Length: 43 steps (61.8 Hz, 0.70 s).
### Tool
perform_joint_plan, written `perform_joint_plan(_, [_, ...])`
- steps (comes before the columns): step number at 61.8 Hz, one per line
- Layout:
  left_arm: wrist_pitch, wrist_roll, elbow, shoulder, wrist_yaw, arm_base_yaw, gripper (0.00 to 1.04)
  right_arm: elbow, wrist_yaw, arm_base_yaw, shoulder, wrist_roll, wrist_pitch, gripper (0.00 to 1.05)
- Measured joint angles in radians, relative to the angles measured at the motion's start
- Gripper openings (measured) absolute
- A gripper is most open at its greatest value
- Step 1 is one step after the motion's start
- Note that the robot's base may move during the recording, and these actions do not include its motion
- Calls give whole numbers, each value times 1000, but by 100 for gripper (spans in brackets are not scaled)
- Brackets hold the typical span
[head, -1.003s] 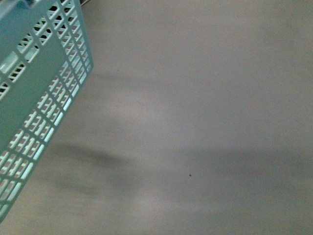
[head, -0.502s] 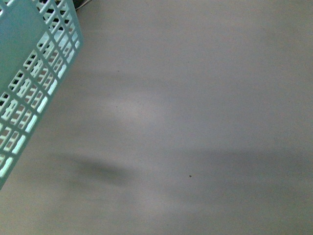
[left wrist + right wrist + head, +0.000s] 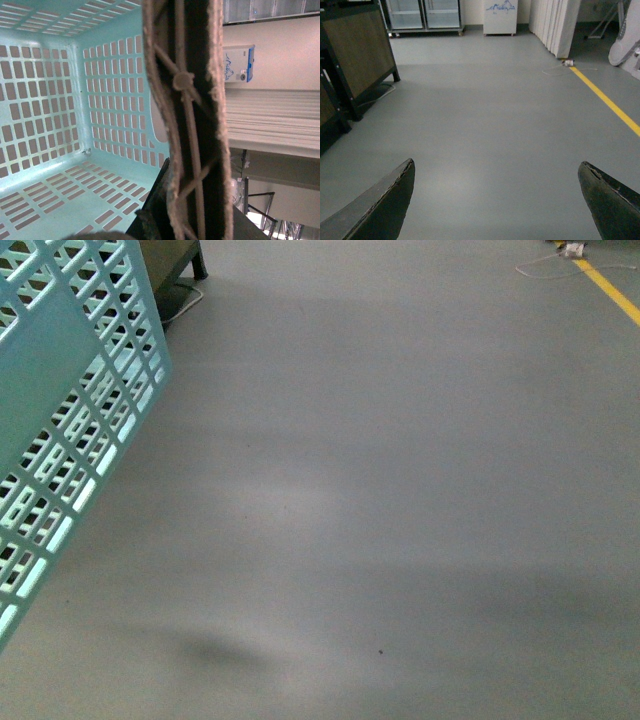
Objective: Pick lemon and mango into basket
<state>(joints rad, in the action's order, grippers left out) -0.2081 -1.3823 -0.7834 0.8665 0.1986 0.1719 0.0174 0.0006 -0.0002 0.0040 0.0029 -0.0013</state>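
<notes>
Shows one light turquoise slotted plastic basket [image 3: 60,370] tilted at front view's left edge, with wide grey floor [image 3: 380,490] right of it, up to one yellow floor line [image 3: 612,290]. Shows left gripper [image 3: 197,225] clamped on basket's one brown swing handle [image 3: 192,85], right gripper [image 3: 496,162] spread wide. Cannot read blue mark on white cabinet [image 3: 500,10].

- The handle [image 3: 183,81] crosses close before the left wrist camera, and the inside of the basket [image 3: 50,100] lies beyond it.
- The floor [image 3: 485,115] lies between and ahead of the right gripper [image 3: 496,164] fingers.
- Ahead of it, the cabinet [image 3: 360,50] stands left and the line [image 3: 605,100] runs right.
- The fridges [image 3: 425,12] stand farthest ahead, behind the cabinet.
</notes>
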Motion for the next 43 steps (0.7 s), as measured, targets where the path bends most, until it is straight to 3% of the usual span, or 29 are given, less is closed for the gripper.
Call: perform_joint_plan(43, [0, 0, 0, 0, 1, 0, 5, 0, -1, 0, 0, 0, 0, 96])
